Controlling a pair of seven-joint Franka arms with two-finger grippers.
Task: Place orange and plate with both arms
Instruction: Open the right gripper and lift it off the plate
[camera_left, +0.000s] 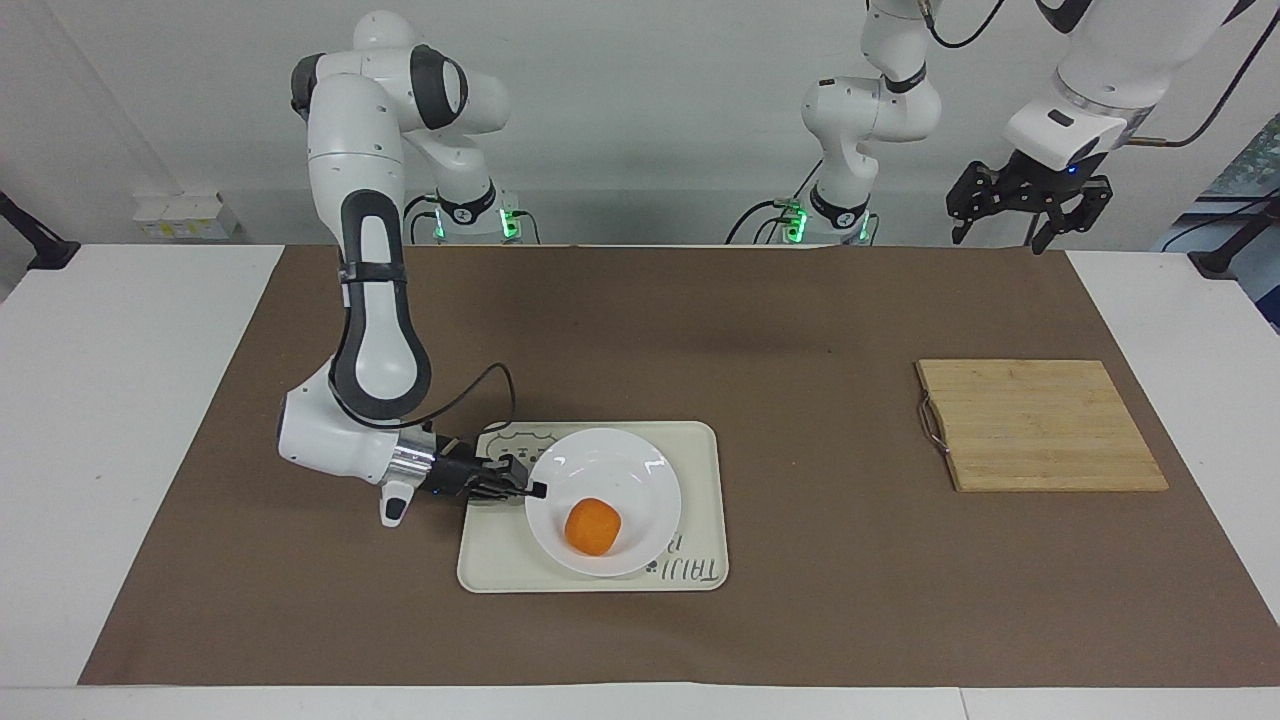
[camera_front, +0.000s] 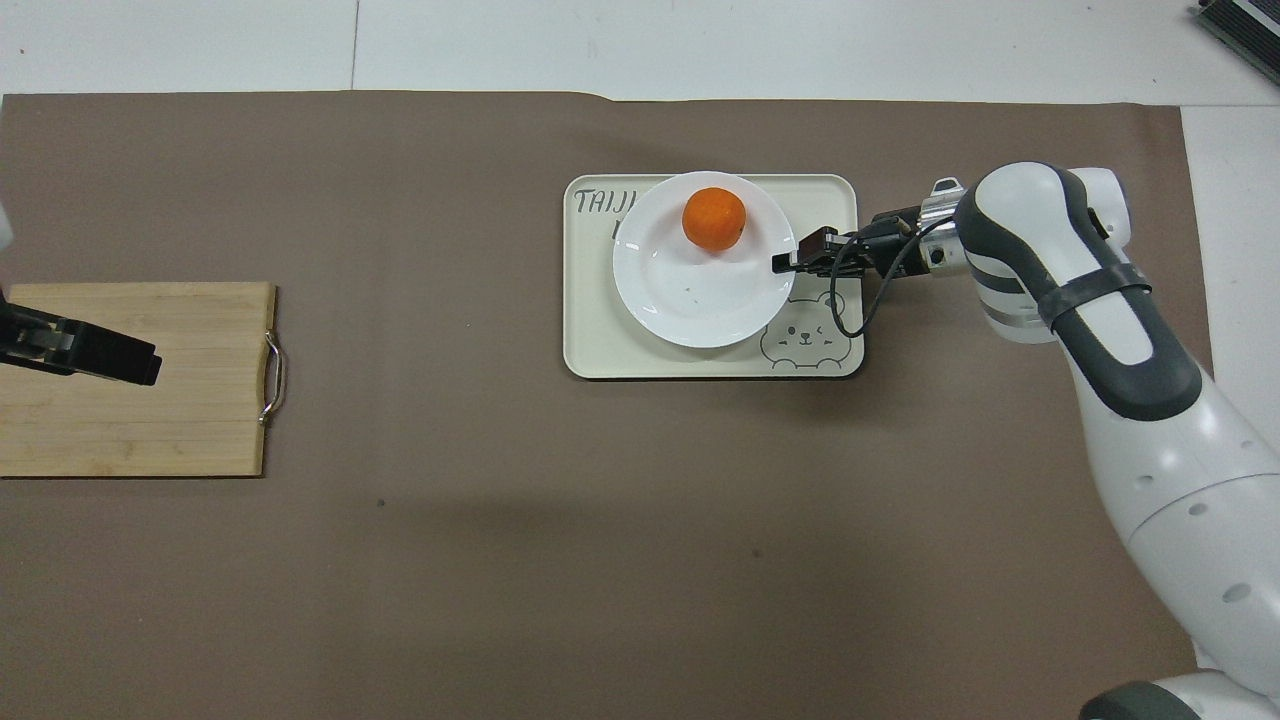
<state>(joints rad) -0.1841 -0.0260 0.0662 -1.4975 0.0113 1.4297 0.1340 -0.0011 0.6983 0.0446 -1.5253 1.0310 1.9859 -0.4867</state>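
We find the right gripper (camera_left: 532, 489) low at the tray's (camera_left: 700, 440) edge toward the right arm's end, clenched on the rim of the plate (camera_left: 650, 480). The plate sits on the tray, and the orange (camera_left: 592, 526) lies in the plate, on the part farther from the robots.

We judge the chief risk to be the release: if the jaws part while the plate is tilted or not fully seated, it could drop onto the tray, and the orange, being round and loose, could roll off. A withdrawal that drags the rim would shift the plate.

The right arm is folded sharply down, its forearm nearly level and pointing along the table into the plate's edge.

The cutting board (camera_left: 1040, 425) lies well apart, toward the left arm's end. The left gripper (camera_left: 1030, 235) waits raised over the cutting board's end of the table, its jaws released and holding nothing.
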